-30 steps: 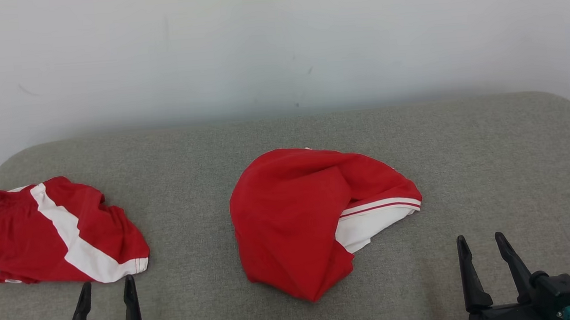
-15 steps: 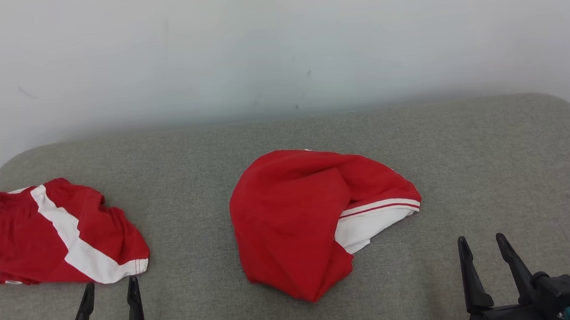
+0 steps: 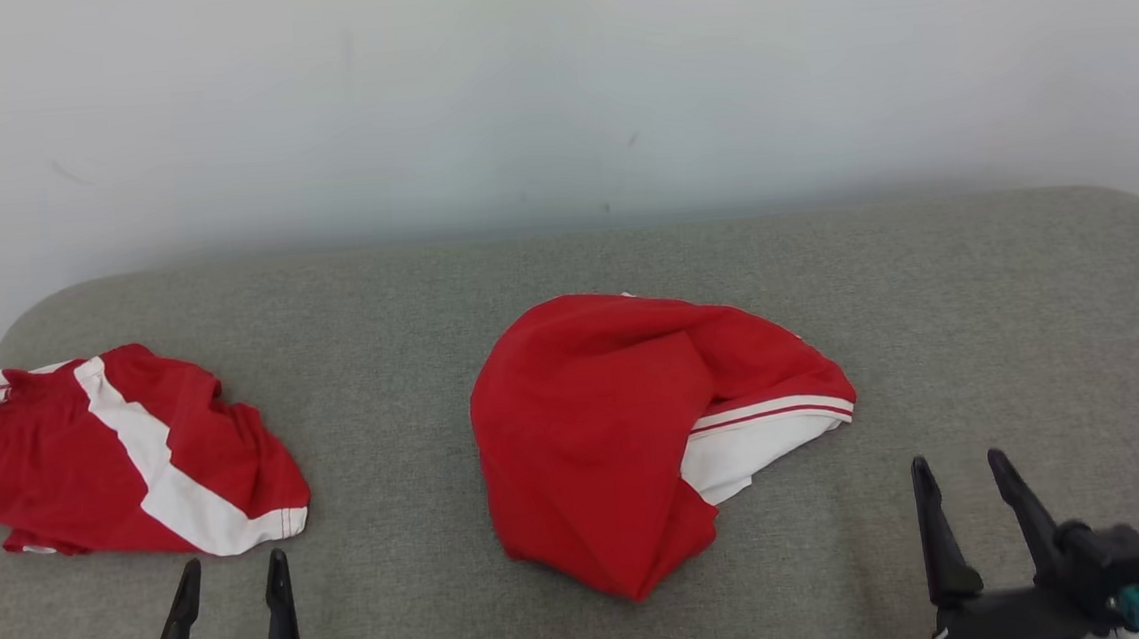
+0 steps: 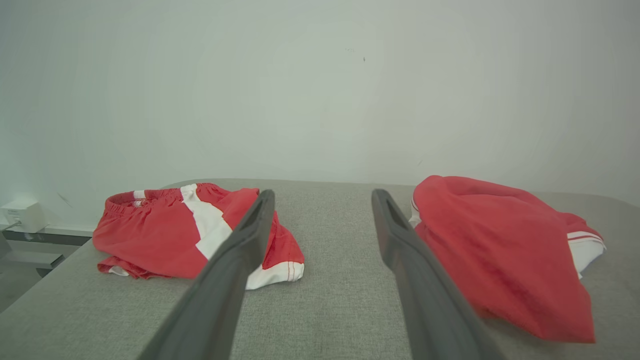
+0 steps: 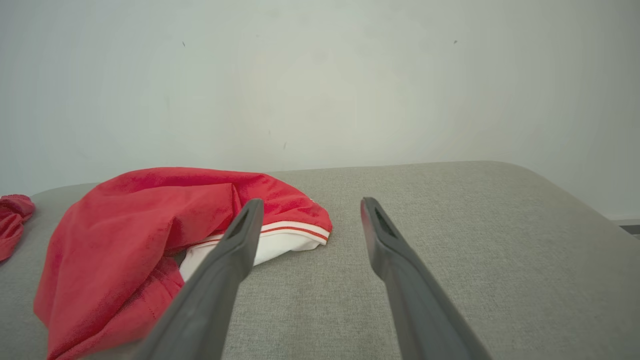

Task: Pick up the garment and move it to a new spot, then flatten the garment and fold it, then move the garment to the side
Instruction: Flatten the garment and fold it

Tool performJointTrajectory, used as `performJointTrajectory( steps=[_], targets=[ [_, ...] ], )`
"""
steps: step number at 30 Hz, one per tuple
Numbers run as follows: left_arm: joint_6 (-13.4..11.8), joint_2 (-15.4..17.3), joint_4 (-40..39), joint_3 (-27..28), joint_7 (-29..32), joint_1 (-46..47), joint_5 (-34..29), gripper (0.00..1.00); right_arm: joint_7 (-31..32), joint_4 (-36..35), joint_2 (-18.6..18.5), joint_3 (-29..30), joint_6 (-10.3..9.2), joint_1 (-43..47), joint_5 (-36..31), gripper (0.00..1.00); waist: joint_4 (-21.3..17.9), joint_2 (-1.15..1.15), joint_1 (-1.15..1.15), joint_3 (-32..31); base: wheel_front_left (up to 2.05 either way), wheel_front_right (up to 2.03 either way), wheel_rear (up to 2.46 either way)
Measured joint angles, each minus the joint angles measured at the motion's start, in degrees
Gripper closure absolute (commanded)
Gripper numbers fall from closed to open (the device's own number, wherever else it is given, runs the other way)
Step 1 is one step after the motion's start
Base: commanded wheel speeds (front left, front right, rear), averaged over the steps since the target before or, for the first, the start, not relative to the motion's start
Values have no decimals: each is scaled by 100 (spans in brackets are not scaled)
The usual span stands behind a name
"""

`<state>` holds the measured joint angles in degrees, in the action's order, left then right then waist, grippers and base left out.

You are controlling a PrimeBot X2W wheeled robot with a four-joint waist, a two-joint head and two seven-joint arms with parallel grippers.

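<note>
Head view has shifted slightly sideways over the last second: a camera move, the cloth has not moved. Crumpled red garment [image 3: 588, 438] lies mid-tabletop [image 3: 378, 303], untouched. Red-and-white shorts [image 3: 88, 453] sit well apart at the left. Left tool [image 3: 233, 561] and right tool [image 3: 956, 458] have fingers spread apart, empty, near the front edge. Pick-up not yet begun.

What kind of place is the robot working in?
Probably an indoor test room set up for folding clothes. A grey fabric-covered surface stands against a bare white wall, and on it lie a crumpled red garment in the middle and red and white shorts at the robot's left.
</note>
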<state>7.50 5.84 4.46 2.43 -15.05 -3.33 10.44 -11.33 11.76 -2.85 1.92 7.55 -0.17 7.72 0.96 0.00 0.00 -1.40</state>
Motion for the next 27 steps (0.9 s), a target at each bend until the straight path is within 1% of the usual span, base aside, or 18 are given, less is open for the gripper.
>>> performJointTrajectory(
  steps=[4,10,14,20,27],
  targets=[
    [0,-3,29,-77,0,53,13,0,201,144,-94,18,0,-386,-105,0,81,0,0,49,0,0,0],
    [0,-9,63,-200,0,172,38,0,536,813,-381,-12,0,-1239,-172,0,229,0,1,195,0,0,0],
    [1,-30,83,-279,0,348,66,0,679,1516,-625,10,0,-1867,-178,0,376,0,1,337,0,0,0],
    [0,-29,166,-437,0,591,132,0,626,2602,-903,97,0,-2603,-168,0,616,1,1,590,0,0,0],
    [1,-22,221,-565,0,830,212,0,457,3765,-1033,114,0,-3273,-167,0,854,1,1,934,0,0,0]
  ],
)
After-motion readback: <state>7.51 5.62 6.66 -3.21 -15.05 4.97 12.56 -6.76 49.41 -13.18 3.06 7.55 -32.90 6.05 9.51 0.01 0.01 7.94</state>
